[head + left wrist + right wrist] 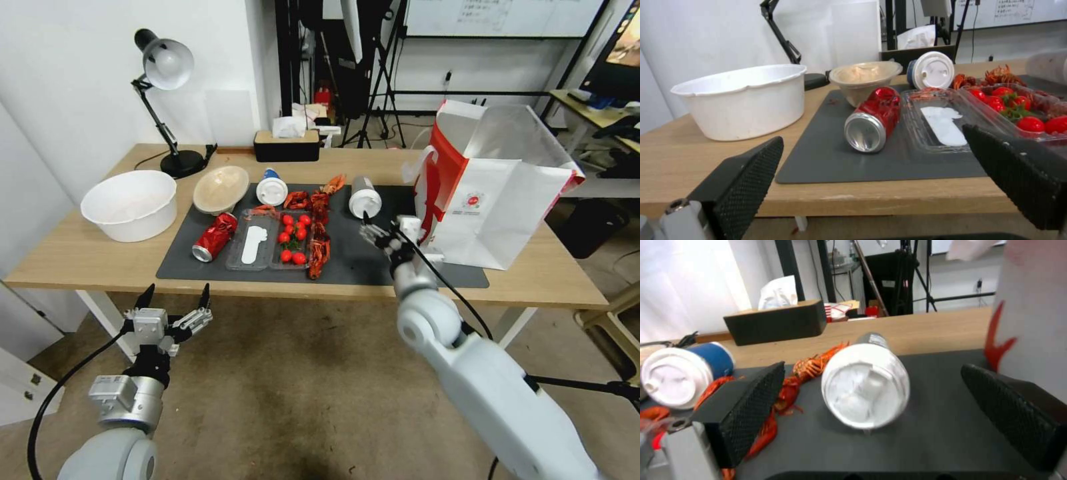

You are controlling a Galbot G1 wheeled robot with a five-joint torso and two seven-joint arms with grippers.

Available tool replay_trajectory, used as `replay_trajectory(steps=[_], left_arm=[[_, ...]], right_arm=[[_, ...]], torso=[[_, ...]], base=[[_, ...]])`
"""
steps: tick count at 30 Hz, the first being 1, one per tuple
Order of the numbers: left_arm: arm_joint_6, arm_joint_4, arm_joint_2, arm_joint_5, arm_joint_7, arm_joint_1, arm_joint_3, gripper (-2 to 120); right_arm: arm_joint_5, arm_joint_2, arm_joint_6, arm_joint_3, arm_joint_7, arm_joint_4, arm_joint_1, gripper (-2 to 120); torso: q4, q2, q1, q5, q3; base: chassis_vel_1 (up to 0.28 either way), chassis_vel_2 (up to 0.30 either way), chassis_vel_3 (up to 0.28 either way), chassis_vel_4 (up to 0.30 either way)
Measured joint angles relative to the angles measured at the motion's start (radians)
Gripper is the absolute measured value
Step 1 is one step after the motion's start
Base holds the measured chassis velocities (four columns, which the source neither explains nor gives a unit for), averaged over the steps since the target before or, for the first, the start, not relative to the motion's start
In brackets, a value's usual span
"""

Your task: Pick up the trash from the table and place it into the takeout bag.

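Note:
The trash lies on the dark mat (373, 263) of the table (87, 253): a crushed red can (215, 237) (873, 118), a blue cup with a white lid (271, 187) (680, 375), a grey white-lidded cup (365, 197) (865, 386) on its side, and a beige bowl (221, 189) (865, 78). The takeout bag (493, 183) stands open at the mat's right end. My right gripper (381, 227) (873, 373) is open just short of the grey cup, one finger to each side, not touching. Open too, my left gripper (177, 293) (871, 138) hangs just in front of the table's front edge, above the height of its top, facing the can.
A clear tray (257, 248) with cherry tomatoes (293, 237) and red crayfish shells (319, 230) fills the mat's middle. A big white bowl (131, 203) sits at the left, with a desk lamp (167, 67) and a tissue box (287, 143) at the back.

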Motion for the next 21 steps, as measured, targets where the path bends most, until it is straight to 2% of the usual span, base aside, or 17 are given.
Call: replay_trajectory(steps=[5,21], left_arm=[[-0.003,0.000,-0.005,0.000,-0.001,-0.001,0.000,100],[-0.027,0.026,-0.002,0.001,-0.002,-0.005,-0.004,100]], right_arm=[[0.054,0.026,-0.008,-0.040,0.014,-0.097,0.101,99],[0.072,0.102,-0.010,-0.104,0.036,-0.310,0.231,99]], torso=[[0.0001,0.000,0.000,0.0000,0.000],[0.0000,0.000,0.000,0.0001,0.000]], base=[[0.000,0.000,0.000,0.000],[0.000,0.000,0.000,0.000]])
